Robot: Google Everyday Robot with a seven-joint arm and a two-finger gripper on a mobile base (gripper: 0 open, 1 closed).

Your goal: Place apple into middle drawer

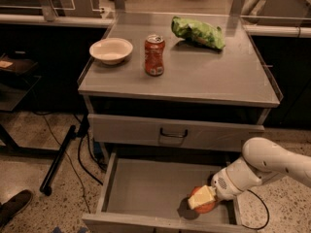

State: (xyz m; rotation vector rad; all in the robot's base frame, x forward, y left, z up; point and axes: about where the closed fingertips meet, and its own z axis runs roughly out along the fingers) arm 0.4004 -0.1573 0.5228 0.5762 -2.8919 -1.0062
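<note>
Apple (210, 208), one, in pincer (198, 199), middle drawer (146, 188)

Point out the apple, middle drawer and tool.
apple (210, 209): camera view, red lower edge.
middle drawer (146, 188): camera view, bare floor.
tool (200, 198): camera view, fingertips clamped on apple, drawer's front right.

— Where is the apple (209, 208)?
— Low in the middle drawer (146, 188), near its front right corner. It is red-orange and partly hidden by the gripper (200, 197), which clasps it from above.
— And the drawer?
— Grey, pulled wide open, with a flat floor and low side walls.
</note>
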